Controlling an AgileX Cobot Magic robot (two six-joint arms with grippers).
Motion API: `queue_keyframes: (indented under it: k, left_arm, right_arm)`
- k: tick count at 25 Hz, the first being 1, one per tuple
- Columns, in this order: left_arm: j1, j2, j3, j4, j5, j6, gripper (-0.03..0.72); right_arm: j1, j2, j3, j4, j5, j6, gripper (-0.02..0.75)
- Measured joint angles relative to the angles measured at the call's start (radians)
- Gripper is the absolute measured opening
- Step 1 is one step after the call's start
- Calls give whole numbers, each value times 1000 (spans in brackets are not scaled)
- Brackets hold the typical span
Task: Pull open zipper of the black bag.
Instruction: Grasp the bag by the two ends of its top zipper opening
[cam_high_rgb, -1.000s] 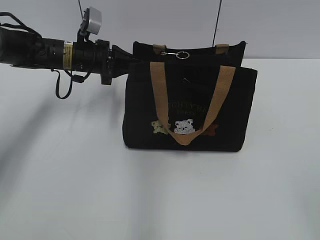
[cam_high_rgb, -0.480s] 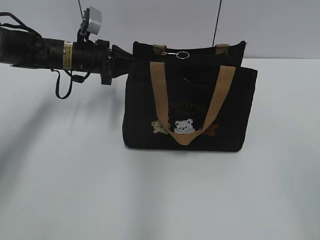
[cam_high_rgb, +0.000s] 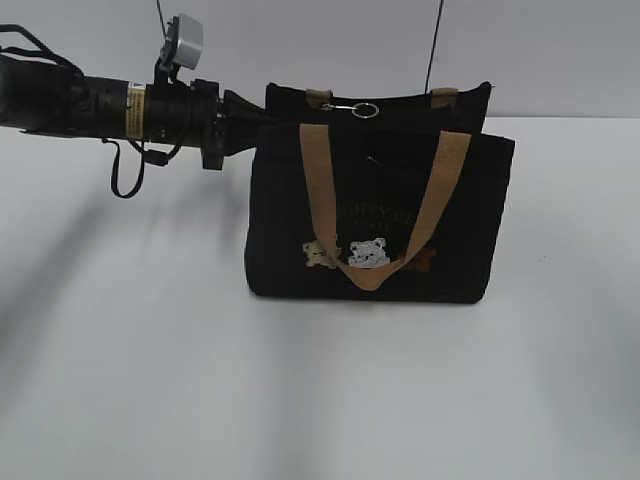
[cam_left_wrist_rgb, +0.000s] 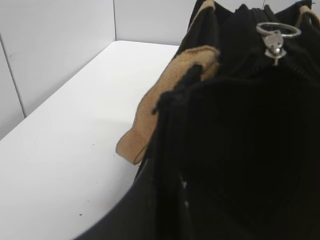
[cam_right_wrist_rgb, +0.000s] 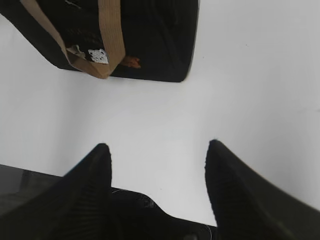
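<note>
Black bag (cam_high_rgb: 375, 215) upright on white table (cam_high_rgb: 150, 380), left gripper (cam_high_rgb: 255, 120) pinching its left top edge, silver ring pull (cam_high_rgb: 365, 110) untouched, right gripper (cam_right_wrist_rgb: 157, 165) spread above table.

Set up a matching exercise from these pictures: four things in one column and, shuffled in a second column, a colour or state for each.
Things
1. black bag
2. handles
3. ring pull
4. right gripper

Colour or state
A. silver metal
B. jaws apart over bare table
C. tan webbing
D. standing upright on the table

Pairs: 1-D, 2-C, 3-A, 4-B
</note>
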Motion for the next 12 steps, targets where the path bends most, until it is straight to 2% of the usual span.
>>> queue_keyframes:
  k: [4, 12]
  left_arm:
    - [0, 0, 0, 0, -1, 0, 20]
    - [0, 0, 0, 0, -1, 0, 20]
  right_arm:
    - [17, 182, -147, 21, 10, -18, 450]
    - [175, 607, -498, -9, 55, -10, 450]
